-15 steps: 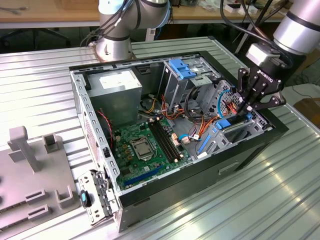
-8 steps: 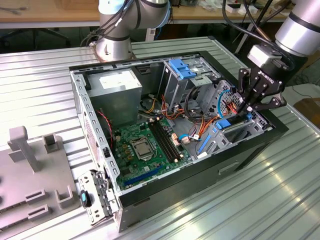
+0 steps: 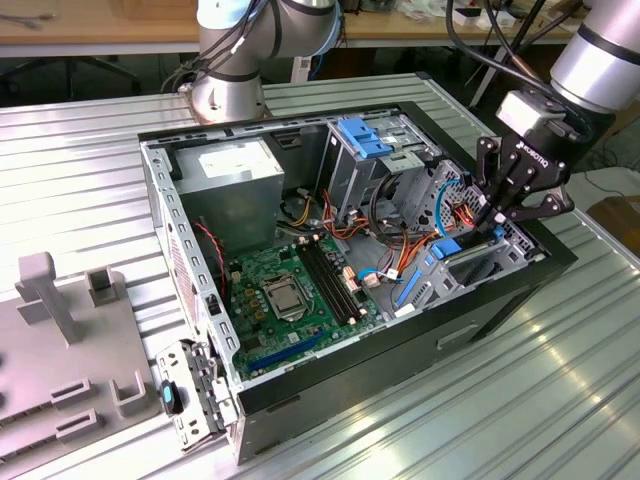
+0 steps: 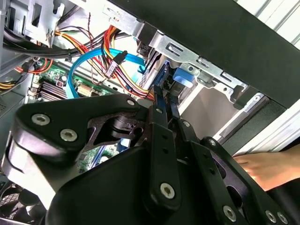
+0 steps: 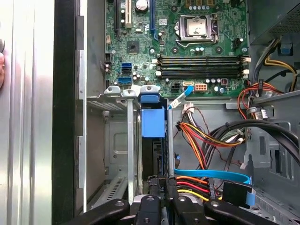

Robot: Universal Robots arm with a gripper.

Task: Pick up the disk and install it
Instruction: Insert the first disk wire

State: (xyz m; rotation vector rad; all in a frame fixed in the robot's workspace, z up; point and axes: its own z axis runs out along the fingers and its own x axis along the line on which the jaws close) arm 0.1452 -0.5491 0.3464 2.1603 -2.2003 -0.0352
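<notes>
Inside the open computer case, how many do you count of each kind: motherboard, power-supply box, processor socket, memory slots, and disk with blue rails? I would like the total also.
motherboard: 1
power-supply box: 1
processor socket: 1
memory slots: 4
disk: 1
Total: 8

Even room light glares white off the ribbed desk at the exterior view's right, shades the case interior, and leaves my end effector near-black in the second wrist view.
</notes>
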